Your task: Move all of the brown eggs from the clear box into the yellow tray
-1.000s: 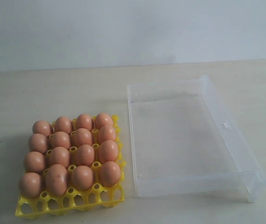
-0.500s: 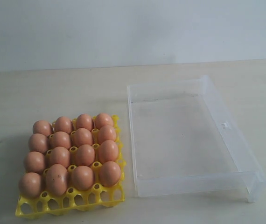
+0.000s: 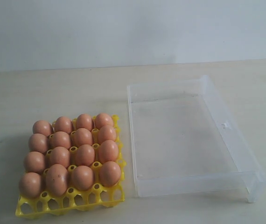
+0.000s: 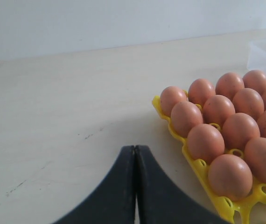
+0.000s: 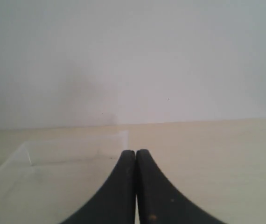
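Several brown eggs (image 3: 83,154) fill the cups of the yellow tray (image 3: 70,201) at the left of the exterior view; its front row of cups is full. The clear box (image 3: 226,125) lies to the right of the tray with no egg in it. Neither arm shows in the exterior view. In the left wrist view my left gripper (image 4: 135,148) is shut with nothing in it, over bare table beside the yellow tray (image 4: 203,169) and its brown eggs (image 4: 206,142). My right gripper (image 5: 136,152) is shut and holds nothing, near a corner of the clear box (image 5: 28,154).
A pale wooden table (image 3: 53,91) carries everything, and a plain light wall (image 3: 123,28) rises behind it. A small clasp tab (image 3: 225,125) sits on the box's right wall.
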